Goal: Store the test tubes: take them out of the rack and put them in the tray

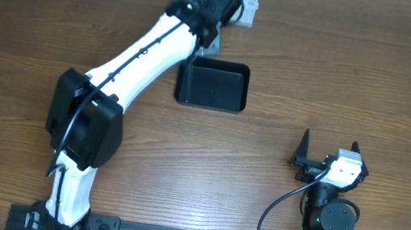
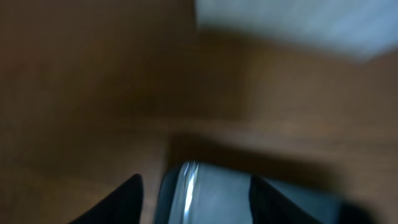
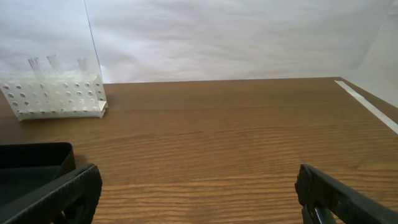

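The right hand (image 3: 198, 183) is held wide open, with nothing gripped, above the tabletop (image 3: 236, 137). Beyond it the black tray (image 3: 31, 158) is seen, and farther off the rack (image 3: 56, 96), in which three test tubes (image 3: 53, 62) are stood. The left hand (image 2: 194, 183) is held near the rack; its grip cannot be told.

White left arm with black joints (image 1: 146, 49): base at 7 o'clock of the top view, long link stretched out toward 12–1 o'clock, black elbow block about midway. Its black left gripper (image 1: 212, 3) sits at 12 o'clock and points down. In its own wrist view it is too blurred to judge.

Compact black right arm (image 1: 329, 219): folded up over its base at 5 o'clock and not extended. Black right gripper (image 1: 330, 143) points toward 12 o'clock. Both fingers (image 3: 59, 194) are spread wide, nothing between them.
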Motion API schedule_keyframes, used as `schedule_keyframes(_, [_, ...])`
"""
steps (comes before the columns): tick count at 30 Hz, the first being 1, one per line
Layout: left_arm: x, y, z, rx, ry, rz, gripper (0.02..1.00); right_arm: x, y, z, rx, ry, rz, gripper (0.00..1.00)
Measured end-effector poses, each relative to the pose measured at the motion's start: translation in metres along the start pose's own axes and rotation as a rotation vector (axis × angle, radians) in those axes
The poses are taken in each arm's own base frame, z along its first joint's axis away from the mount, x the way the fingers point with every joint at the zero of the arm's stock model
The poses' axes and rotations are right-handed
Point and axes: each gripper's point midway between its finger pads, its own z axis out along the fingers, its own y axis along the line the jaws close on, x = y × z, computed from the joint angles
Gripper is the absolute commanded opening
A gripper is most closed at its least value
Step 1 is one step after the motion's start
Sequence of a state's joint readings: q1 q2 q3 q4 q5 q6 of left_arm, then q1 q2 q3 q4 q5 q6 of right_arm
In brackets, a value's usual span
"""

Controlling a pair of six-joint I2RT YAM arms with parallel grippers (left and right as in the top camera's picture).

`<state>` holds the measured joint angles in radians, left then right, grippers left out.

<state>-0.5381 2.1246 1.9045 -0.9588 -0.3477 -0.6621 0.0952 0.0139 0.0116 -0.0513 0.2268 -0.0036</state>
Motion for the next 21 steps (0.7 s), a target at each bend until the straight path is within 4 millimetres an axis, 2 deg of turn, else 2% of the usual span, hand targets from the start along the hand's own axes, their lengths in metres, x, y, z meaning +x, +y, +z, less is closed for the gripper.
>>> schedule_keyframes(2, [-0.033, -0.008, -0.019, 0.031, -0.098, -0.027, 0.689, 0.0, 0.0, 0.0, 0.0, 0.0, 0.0, 0.993])
schedule_keyframes(4, [-0.058, -0.014, -0.036, 0.058, -0.173, -0.032, 0.744, 0.0, 0.0, 0.0, 0.0, 0.0, 0.0, 0.993])
schedule_keyframes(6, [-0.08, -0.022, -0.049, 0.081, -0.24, -0.029, 0.757, 0.0, 0.0, 0.0, 0.0, 0.0, 0.0, 0.993])
schedule_keyframes(9, [-0.1, -0.034, -0.049, 0.09, -0.294, -0.005, 0.759, 0.0, 0.0, 0.0, 0.0, 0.0, 0.0, 0.993])
schedule_keyframes(11, [-0.105, -0.041, -0.036, 0.081, -0.3, 0.013, 0.759, 0.0, 0.0, 0.0, 0.0, 0.0, 0.0, 0.991])
schedule_keyframes(14, [-0.104, -0.051, -0.005, 0.064, -0.286, 0.046, 0.752, 0.0, 0.0, 0.0, 0.0, 0.0, 0.0, 0.993])
schedule_keyframes(15, [-0.101, -0.055, 0.015, 0.054, -0.277, 0.062, 0.755, 0.0, 0.0, 0.0, 0.0, 0.0, 0.0, 0.993])
schedule_keyframes(17, [-0.096, -0.059, 0.039, 0.046, -0.26, 0.091, 0.755, 0.0, 0.0, 0.0, 0.0, 0.0, 0.0, 0.991])
schedule_keyframes(21, [-0.093, -0.06, 0.064, 0.05, -0.242, 0.127, 0.75, 0.0, 0.0, 0.0, 0.0, 0.0, 0.0, 0.991])
